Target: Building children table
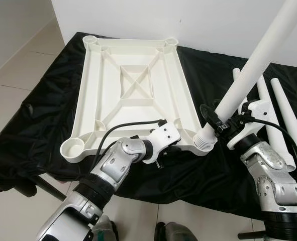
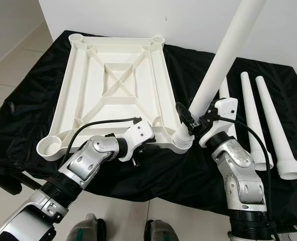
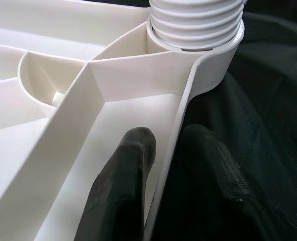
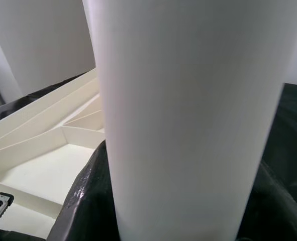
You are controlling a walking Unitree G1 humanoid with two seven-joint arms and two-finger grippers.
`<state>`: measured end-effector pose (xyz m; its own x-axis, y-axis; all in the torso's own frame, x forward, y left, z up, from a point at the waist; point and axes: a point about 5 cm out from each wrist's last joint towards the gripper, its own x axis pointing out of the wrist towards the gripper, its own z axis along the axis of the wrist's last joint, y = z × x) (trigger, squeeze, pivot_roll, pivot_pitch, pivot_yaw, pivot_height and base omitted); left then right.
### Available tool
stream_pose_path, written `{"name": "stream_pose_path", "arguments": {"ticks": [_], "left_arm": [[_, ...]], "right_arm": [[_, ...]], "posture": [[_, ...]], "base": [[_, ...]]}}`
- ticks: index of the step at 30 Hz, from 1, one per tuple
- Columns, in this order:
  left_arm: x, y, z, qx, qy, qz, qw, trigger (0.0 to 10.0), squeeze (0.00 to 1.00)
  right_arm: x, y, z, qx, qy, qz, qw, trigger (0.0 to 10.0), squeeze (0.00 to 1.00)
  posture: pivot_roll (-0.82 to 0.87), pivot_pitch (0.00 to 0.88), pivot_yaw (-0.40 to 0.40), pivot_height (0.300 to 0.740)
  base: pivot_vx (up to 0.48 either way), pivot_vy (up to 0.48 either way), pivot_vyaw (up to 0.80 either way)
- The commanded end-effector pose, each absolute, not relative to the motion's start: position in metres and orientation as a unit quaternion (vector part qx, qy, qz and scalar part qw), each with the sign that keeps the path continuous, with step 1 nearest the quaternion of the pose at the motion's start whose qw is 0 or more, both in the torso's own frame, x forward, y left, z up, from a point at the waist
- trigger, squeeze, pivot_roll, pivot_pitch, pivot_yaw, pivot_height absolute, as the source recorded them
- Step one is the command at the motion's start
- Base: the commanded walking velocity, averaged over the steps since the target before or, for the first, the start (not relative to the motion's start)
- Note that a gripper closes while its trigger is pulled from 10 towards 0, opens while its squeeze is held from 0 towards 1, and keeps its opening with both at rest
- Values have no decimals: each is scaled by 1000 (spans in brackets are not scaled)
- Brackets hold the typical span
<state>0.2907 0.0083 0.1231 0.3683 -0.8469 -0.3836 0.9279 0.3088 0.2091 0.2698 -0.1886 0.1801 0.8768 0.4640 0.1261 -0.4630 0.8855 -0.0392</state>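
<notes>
The white plastic table top (image 1: 133, 85) lies upside down on a black-covered table, with round leg sockets at its corners. A long white leg (image 1: 254, 65) stands tilted in the near right socket (image 1: 204, 143), its threaded end (image 3: 196, 22) seated in the socket. My right gripper (image 1: 219, 122) is shut on this leg just above the socket. My left gripper (image 1: 163, 150) clamps the near rim of the table top (image 3: 166, 165), one finger (image 3: 123, 186) inside the rim and the other finger (image 3: 213, 175) outside it.
Three more white legs (image 2: 261, 125) lie side by side on the black cloth (image 1: 42, 115) to the right of the table top. A white wall rises behind the table. Pale floor (image 1: 17, 70) runs to the left.
</notes>
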Motion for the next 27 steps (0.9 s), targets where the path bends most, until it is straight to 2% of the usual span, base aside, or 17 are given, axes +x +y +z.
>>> {"name": "stream_pose_path", "arguments": {"ticks": [1,19,27], "left_arm": [[295,10,129,213,90,-542,808,10000,0],[296,10,131,213,88,-544,807,10000,0],[296,10,131,214,87,-544,807,10000,0]], "right_arm": [[267,-185,152,-3,4,249,969,10000,0],[254,-187,140,-7,0,256,967,10000,0],[259,-191,135,6,11,231,973,10000,0]], "posture": [[-53,71,-30,740],[-60,75,-22,740],[-58,71,-21,740]], "base": [[0,0,0],[0,0,0],[0,0,0]]}}
